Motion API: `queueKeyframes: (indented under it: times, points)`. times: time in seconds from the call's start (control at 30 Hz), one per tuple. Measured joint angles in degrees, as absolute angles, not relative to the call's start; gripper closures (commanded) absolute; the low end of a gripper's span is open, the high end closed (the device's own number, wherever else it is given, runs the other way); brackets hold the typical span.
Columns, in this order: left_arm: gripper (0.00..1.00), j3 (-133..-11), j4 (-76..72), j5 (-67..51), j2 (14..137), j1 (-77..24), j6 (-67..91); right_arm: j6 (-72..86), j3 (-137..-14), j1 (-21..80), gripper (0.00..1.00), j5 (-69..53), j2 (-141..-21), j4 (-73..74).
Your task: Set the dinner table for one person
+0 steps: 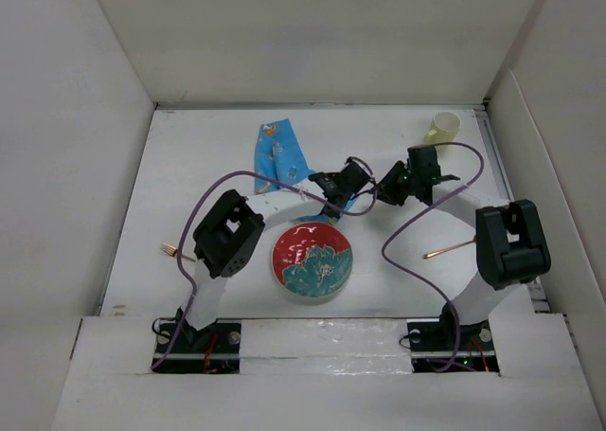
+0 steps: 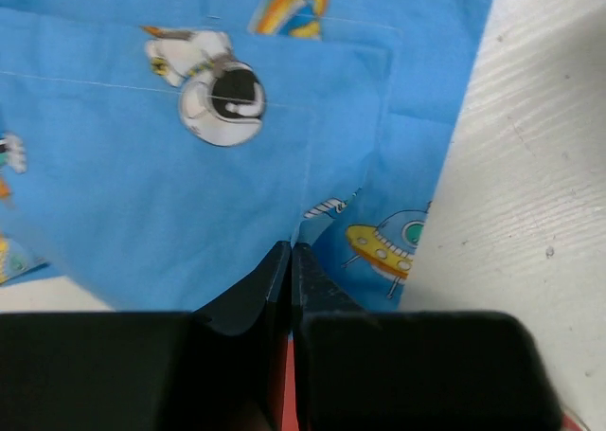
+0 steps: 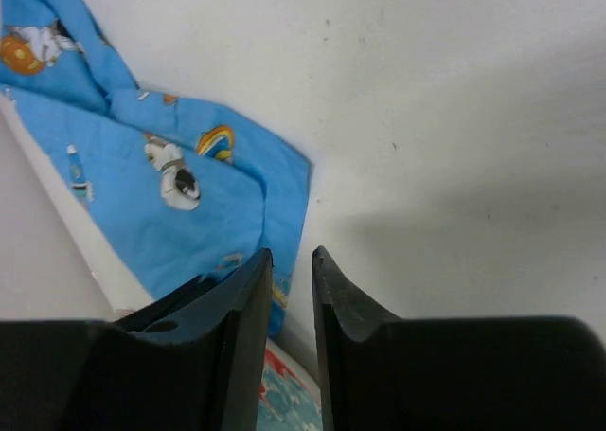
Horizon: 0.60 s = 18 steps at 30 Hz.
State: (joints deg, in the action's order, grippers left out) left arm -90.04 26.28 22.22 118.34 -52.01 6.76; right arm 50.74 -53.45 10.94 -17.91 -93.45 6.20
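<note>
Left gripper (image 2: 292, 259) is clenching shut, pinching the edge of the blue cloth (image 2: 142, 194). Right gripper (image 3: 288, 260) is hanging slightly parted, grasping nothing, with the cloth just left of it. The dinner table (image 3: 454, 118) is lying beneath the 2 grippers.

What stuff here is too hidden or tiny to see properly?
- Top view: the fork is tiny, its handle hidden behind the left arm.
- Top view: the copper utensil ends behind the right arm; its kind is unclear.
- Left wrist view: the left gripper is shut at the blue cloth; whether it pinches it is unclear.
- Right wrist view: the right gripper hides most of the plate.
</note>
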Motion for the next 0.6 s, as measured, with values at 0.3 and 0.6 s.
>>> queueKeyframes:
  times: [0.3,0.6]
  points:
    - [1.00,-82.8,19.5,24.0,99.8,-48.2,16.6,47.6,-68.0,18.0,0.52,-10.6,-107.0,13.9]
    - [1.00,-75.2,15.2,24.4,94.7,-48.5,23.4,46.7,-74.4,23.4,0.42,-1.4,-111.3,21.3]
